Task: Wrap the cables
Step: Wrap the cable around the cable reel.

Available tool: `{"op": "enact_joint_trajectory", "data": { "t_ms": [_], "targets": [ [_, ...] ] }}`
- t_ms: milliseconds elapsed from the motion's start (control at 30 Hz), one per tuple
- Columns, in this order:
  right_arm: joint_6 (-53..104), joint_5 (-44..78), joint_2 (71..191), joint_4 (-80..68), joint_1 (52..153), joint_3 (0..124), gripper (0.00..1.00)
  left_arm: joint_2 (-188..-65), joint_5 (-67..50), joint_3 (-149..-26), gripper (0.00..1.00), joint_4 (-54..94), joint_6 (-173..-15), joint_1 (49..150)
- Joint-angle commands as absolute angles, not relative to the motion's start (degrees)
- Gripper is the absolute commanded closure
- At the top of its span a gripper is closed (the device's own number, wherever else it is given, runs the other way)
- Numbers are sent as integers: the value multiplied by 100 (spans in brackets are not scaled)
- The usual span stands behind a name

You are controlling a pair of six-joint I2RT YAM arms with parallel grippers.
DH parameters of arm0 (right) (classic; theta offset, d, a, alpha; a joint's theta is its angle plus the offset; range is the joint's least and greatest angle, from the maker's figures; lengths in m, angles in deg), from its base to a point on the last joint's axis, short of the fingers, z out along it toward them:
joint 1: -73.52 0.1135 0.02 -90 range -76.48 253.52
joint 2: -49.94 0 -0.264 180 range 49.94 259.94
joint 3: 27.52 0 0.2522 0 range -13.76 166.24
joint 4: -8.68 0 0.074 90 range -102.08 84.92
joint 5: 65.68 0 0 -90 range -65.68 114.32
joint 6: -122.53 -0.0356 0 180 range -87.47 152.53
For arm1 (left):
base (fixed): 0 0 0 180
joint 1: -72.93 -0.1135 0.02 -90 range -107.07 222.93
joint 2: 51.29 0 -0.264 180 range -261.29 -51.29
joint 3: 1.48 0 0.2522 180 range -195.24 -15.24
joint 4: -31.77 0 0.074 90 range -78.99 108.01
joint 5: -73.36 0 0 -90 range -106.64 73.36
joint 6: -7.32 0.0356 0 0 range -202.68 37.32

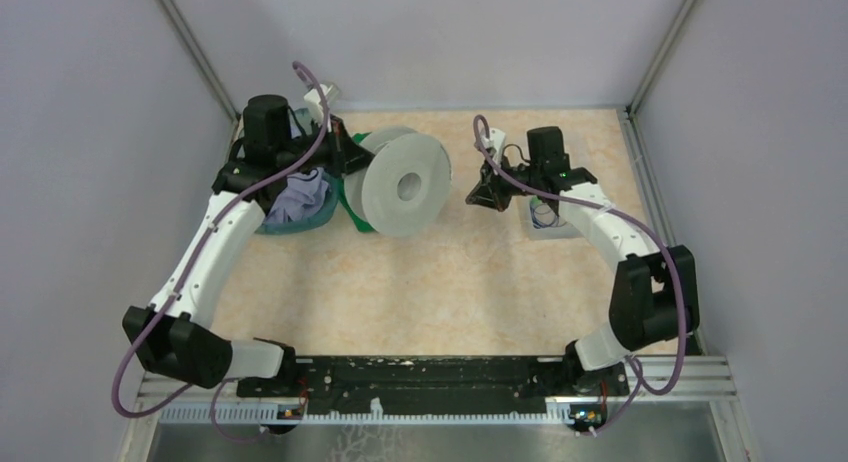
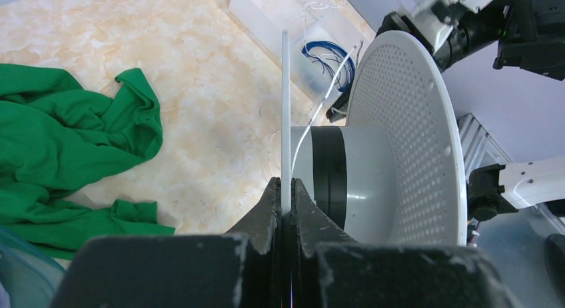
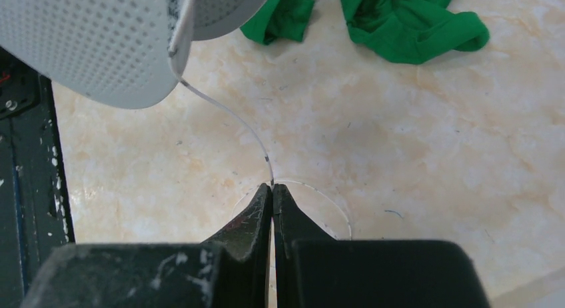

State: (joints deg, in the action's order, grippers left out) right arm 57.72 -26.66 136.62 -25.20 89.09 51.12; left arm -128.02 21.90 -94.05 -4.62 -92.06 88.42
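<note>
Nearest my right wrist lens, the right gripper (image 3: 272, 188) is pressing its two black fingers fully together. The whitish cable (image 3: 223, 118) is emerging right at their tips, so I am reading it as pinched there. From the tips the strand is running away and to the left in that view in a slack curve, meeting the rim of the perforated spool (image 3: 93, 48). More hair-thin slack is lying as a faint arc on the marbled table (image 3: 433, 155) just past the fingertips.

On the other side, the left gripper (image 2: 286, 188) is clamping the spool's thin near flange, jaws all but closed, and holding the spool on edge between the two arms. Its wrist view is showing the cable leaving the grey core and heading out past the far flange toward the right arm.

Beyond the spool, the dark blue cable (image 2: 326, 55) is sitting coiled in a clear tray (image 2: 266, 8) beneath the right arm, and a green cloth (image 2: 66, 135) is lying off to the left.

I am judging that winding depends on this line: the strand's long axis is running from the right fingertips to the spool, and the right arm has it.
</note>
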Motion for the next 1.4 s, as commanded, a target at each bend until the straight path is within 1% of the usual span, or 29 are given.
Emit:
{"op": "enact_joint_trajectory", "data": {
  "t_ms": [0, 200, 400, 767, 967, 1100, 1200, 1367],
  "targets": [
    [4824, -2073, 13283, -1971, 8889, 5341, 100, -12486, 2520, -9288, 100, -30, -9403, 8728],
    [4552, -1977, 13457, -2131, 8889, 5401, 100, -12431, 2465, -9291, 100, 119, -9603, 8556],
    [4445, -1942, 13617, -2045, 8921, 5258, 100, -12637, 1895, -9486, 100, 253, -9775, 8543],
    [4280, -1660, 13746, -1760, 9587, 4937, 100, -12873, 1044, -9565, 100, 550, -10304, 8542],
    [4166, -1678, 13917, -1692, 9837, 4934, 100, -12938, 873, -9540, 100, 615, -10540, 8542],
    [4102, -1652, 14050, -1692, 9926, 5007, 100, -12950, 1057, -9425, 100, 778, -10720, 8542],
    [4038, -1710, 14111, -1682, 9975, 5031, 100, -12940, 966, -9399, 100, 777, -10729, 8544],
    [4035, -2053, 14143, -1707, 10168, 5081, 100, -12966, 757, -9375, 100, 740, -10755, 8542]
  ]
}}
